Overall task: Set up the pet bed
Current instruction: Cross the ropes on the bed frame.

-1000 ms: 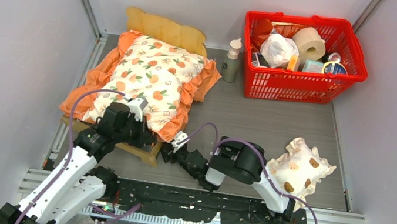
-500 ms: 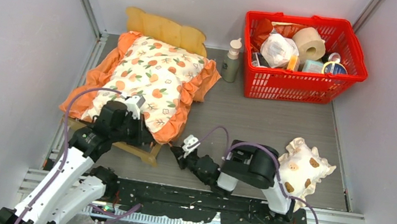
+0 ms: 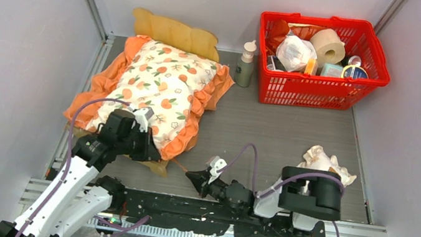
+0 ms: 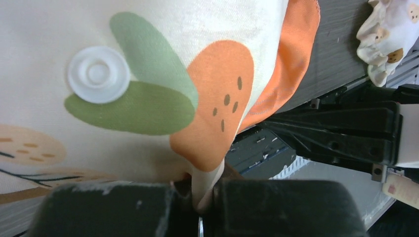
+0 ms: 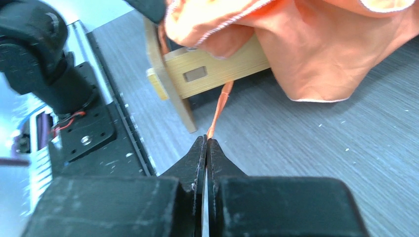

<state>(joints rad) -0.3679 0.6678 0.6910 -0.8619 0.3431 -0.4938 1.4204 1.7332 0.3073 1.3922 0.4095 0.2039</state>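
The pet bed shows its wavy light-wood headboard [image 3: 174, 31] at the back left and a wooden foot rail [image 5: 217, 69] up close. A cream orange-print cushion [image 3: 159, 89] with orange ruffles lies over it and hides the base. My left gripper [image 3: 142, 146] is shut on the cushion's near edge. In the left wrist view its fabric [image 4: 148, 74] is pinched in that gripper [image 4: 202, 200]. My right gripper [image 3: 192, 175] is low near the table's front edge. It [image 5: 206, 140] is shut on a thin orange tie [image 5: 221, 103] that runs taut up to the cushion's ruffle.
A small frilled pillow [image 3: 323, 159] lies at the right, partly hidden by my right arm's elbow. A red basket [image 3: 319, 87] full of items stands at the back right, with a pump bottle [image 3: 245, 64] beside it. Walls close in on both sides.
My right gripper has shut on the orange tie and drawn back to the right toward the front edge. Its elbow swung over the pillow. The cushion shifted slightly.
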